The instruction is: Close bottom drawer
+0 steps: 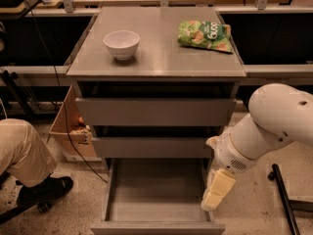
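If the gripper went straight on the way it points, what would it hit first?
Probably the right side wall of the open bottom drawer: the gripper points down right over it, though depth is unclear.

Grey cabinet (161,65) with the bottom drawer (156,192) pulled out toward the camera. The gripper (217,190) hangs at the drawer's right wall, near its front. On the cabinet top stand a white bowl (121,43), left, and a green snack bag (205,35), right.

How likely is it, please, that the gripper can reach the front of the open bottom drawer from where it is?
Probably yes: the gripper hangs by the right rim of the pulled-out bottom drawer, close to its front, and nothing visible stands between them.
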Motion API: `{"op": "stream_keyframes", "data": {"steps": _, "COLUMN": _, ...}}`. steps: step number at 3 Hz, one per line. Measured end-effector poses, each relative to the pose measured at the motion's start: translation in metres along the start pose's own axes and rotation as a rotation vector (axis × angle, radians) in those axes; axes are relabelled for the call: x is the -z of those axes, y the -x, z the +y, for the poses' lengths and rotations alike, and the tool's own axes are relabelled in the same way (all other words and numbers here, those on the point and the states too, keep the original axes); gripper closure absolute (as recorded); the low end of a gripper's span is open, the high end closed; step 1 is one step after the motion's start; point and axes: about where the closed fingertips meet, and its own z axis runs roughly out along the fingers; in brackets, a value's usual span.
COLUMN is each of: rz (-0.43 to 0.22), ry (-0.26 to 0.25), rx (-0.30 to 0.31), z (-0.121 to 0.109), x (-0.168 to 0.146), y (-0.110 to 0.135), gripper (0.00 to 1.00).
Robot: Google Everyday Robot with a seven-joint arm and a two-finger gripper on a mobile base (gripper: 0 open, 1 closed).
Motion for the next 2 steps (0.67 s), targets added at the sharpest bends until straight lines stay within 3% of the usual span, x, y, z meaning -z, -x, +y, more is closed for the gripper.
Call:
{"op": "stream_keyframes", "data": {"steps": 1, "rz": 0.0, "ry": 0.0, "rx": 0.0, "z": 0.0, "x": 0.0, "y": 0.0, "gripper": 0.0}}
{"op": "stream_keyframes", "data": {"steps": 2, "rz": -0.013, "ry": -0.041, "rx": -0.021, "z": 0.0001, "x": 0.0062, "y": -0.0005, "gripper": 0.0}}
